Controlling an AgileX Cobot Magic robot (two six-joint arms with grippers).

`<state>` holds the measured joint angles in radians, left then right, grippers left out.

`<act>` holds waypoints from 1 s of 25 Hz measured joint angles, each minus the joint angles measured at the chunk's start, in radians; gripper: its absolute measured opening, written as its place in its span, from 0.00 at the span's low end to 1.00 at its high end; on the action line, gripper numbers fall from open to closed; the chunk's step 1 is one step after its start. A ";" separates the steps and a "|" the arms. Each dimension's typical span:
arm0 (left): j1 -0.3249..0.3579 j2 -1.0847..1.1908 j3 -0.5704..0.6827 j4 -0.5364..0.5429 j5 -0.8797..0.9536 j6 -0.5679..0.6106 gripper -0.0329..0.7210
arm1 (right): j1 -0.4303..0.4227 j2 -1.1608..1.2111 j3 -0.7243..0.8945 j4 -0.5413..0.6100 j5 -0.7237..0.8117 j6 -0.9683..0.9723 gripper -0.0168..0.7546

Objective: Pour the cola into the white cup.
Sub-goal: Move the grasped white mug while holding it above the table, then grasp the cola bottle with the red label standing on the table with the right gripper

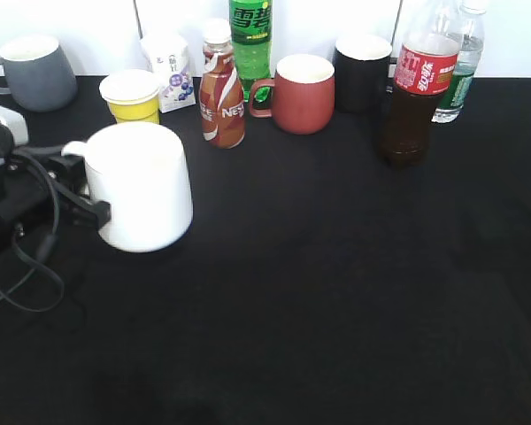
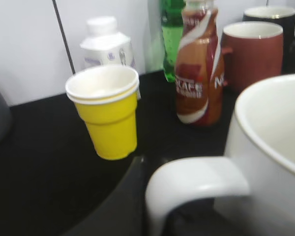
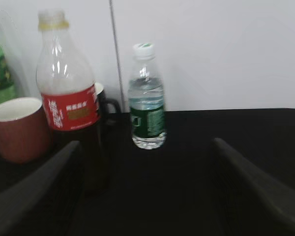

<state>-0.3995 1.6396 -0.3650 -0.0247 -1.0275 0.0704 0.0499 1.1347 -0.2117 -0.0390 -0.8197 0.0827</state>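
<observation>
The white cup (image 1: 143, 188) is a large plain mug at the left of the black table, and its inside looks empty. My left gripper (image 1: 85, 189) is shut on its side handle (image 2: 194, 181). One dark finger (image 2: 119, 204) shows left of the handle and the other is hidden. The cola (image 1: 416, 88), a tall clear bottle with a red label and dark liquid, stands upright at the back right. In the right wrist view the cola (image 3: 69, 101) is ahead of the left finger of my right gripper (image 3: 145, 164), which is open, empty and apart from it.
Along the back stand a grey mug (image 1: 37, 73), a yellow cup (image 1: 131, 96), a small white carton (image 1: 168, 71), a Nescafe bottle (image 1: 221, 88), a green soda bottle (image 1: 250, 44), a red mug (image 1: 303, 93), a black mug (image 1: 363, 71) and a water bottle (image 1: 460, 66).
</observation>
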 joint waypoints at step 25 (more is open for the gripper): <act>0.000 0.000 0.000 0.126 -0.041 -0.035 0.10 | 0.311 1.051 -0.683 0.319 -0.389 -0.076 0.78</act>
<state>-0.3995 1.6396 -0.3650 0.1009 -1.0682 0.0355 0.3613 2.1855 -0.8947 0.2796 -1.2086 0.0070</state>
